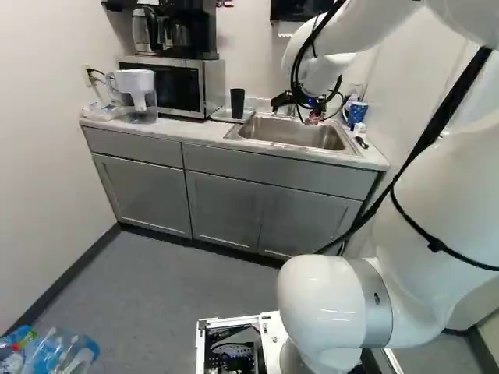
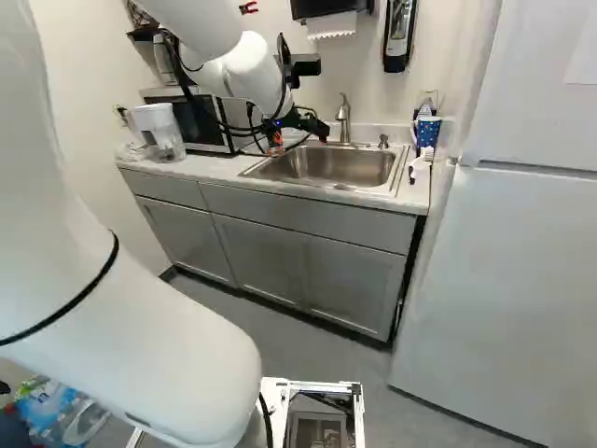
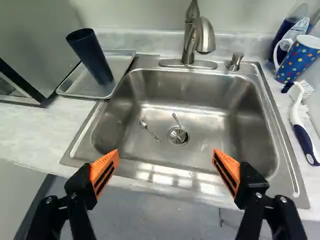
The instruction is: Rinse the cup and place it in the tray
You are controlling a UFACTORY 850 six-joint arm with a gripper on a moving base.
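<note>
1. Your gripper hangs over the front side of the sink, its two orange-padded fingers spread wide in the wrist view, with nothing pinched between them.
2. The dark tumbler stands upright, mouth up, in the metal tray, which you'll find on the counter along the sink's left rim, toward the back.
3. Behind the basin, at the middle of the sink's back rim, you have the faucet, with the soap pump to its right.
4. Down in the basin you can see two spoons: one lies left of the drain, the other reaches into it.
5. Near the counter's back right corner sits the blue dotted mug; the white-and-blue brush lies in front of it, along the sink's right rim.
6. Left of the tray you have the microwave, and beyond it, toward the counter's left edge, the white-topped pitcher.
</note>
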